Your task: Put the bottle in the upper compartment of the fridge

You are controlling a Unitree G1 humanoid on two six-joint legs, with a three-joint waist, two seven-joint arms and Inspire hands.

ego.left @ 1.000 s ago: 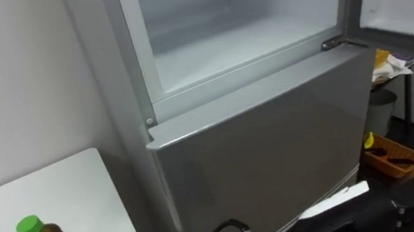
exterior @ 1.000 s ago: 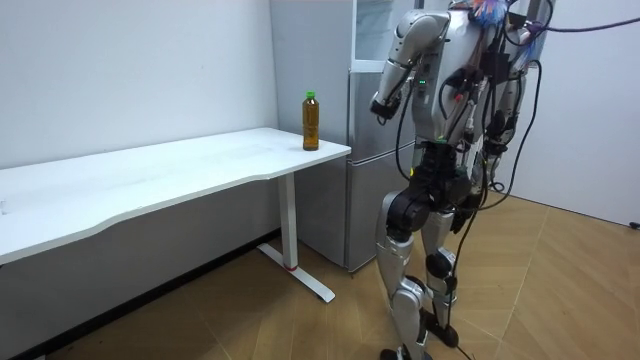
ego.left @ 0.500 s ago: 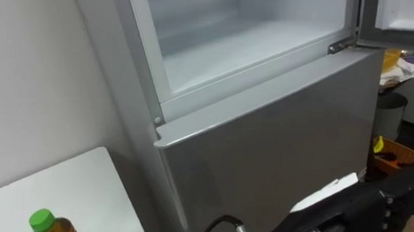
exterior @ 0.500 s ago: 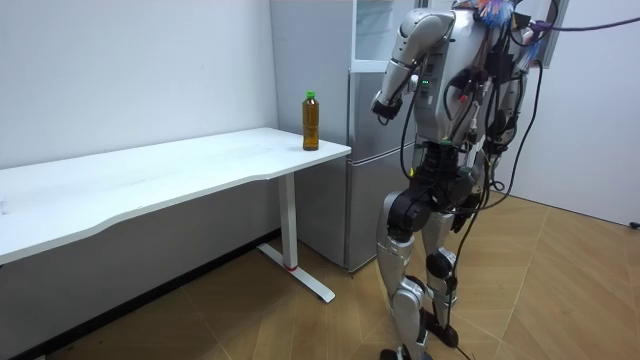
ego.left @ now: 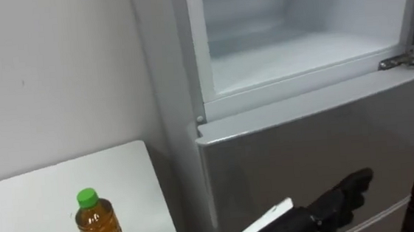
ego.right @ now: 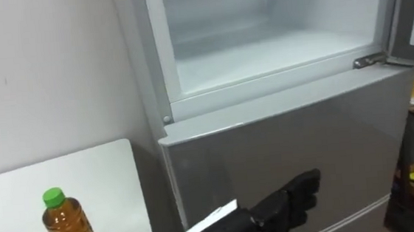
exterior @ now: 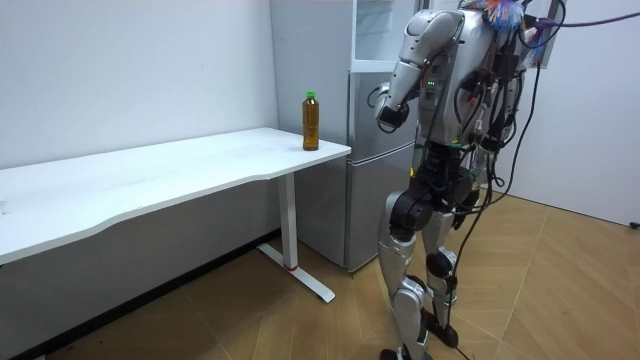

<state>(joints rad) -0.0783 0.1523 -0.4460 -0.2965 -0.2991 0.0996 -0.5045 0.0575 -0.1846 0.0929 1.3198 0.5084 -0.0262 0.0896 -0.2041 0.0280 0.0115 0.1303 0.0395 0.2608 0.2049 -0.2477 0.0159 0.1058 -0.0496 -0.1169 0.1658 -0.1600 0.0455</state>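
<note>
The green-capped bottle (ego.left: 97,228) of amber drink stands upright on the white table (ego.left: 22,212) at lower left, ungrasped, so picking it up looks like the next step. At lower centre the left hand (ego.left: 329,209) hovers empty before the fridge's lower door (ego.left: 305,145), fingers straight and slightly apart. At upper right the upper fridge compartment (ego.left: 298,49) gapes open, ready to receive the bottle.

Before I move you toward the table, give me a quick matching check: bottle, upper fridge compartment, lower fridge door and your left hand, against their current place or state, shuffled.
Things:
1. bottle
2. upper fridge compartment
3. lower fridge door
4. left hand

Places or states:
A. closed
B. fingers relaxed, holding nothing
C. upright on the white table, green cap on
D. open, interior showing

Pairs: 1-C, 2-D, 3-A, 4-B
</note>
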